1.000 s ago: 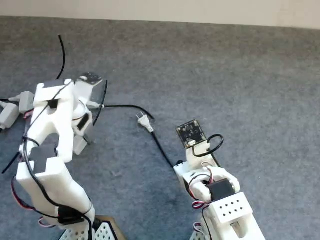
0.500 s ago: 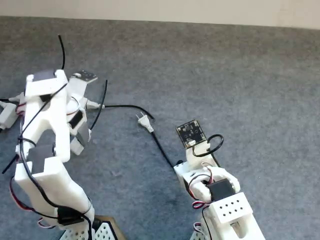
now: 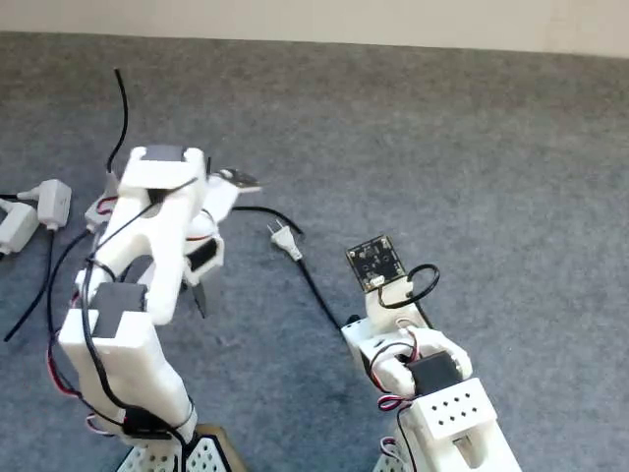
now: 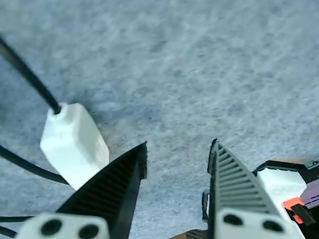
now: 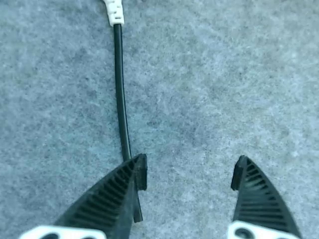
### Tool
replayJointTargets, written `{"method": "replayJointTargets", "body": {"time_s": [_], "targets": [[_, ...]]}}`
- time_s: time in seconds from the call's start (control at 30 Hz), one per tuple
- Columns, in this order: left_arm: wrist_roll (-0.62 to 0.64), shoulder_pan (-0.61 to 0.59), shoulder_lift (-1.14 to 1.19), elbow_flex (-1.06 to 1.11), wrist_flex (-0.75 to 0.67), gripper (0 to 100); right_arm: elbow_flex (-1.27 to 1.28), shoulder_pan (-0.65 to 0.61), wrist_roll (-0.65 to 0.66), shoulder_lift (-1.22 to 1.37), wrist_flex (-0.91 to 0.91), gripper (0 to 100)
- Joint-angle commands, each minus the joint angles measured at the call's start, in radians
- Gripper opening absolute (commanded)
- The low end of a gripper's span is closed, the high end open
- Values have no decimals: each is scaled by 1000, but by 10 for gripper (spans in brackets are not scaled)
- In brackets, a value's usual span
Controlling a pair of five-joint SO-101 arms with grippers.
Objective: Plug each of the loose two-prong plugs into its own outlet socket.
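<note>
Covering high view: grey carpet; pale wall strip along 12 o'clock edge. Loose plug near centre; outlet sockets at 9 o'clock edge; broad carpet stretch toward 2 o'clock.
Left wrist view: left gripper spread, holding nothing; white block on black lead just beside one finger.
Right wrist view: right gripper spread, unloaded; plug's cable passes one finger.

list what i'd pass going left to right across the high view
white socket block → second socket block → left arm → two-prong plug → right arm
</note>
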Motion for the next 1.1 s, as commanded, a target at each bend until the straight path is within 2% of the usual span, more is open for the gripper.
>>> {"method": "replayJointTargets", "body": {"time_s": [0.0, 0.13, 0.27, 0.37, 0.57, 0.8, 0.93, 1.07], "targets": [[41, -39, -64, -122, -2, 213, -10, -8, 12, -16, -19, 267], [41, -127, -139, -228, 0, 213, -8, -8, 12, -16, -19, 267], [0, -199, -151, -236, 0, 213, -8, -8, 12, -16, -19, 267], [-21, -217, -151, -148, -21, 213, -8, -8, 12, -16, -19, 267], [-41, -214, -151, 10, -152, 213, -8, -8, 12, -16, -18, 267], [-38, -154, -153, 150, -193, 213, -8, -8, 12, -16, -18, 267], [-28, -77, -160, 177, -184, 213, -8, -8, 12, -16, -18, 267], [40, 19, -156, 182, -183, 213, -8, -8, 12, -16, -18, 267]]}}
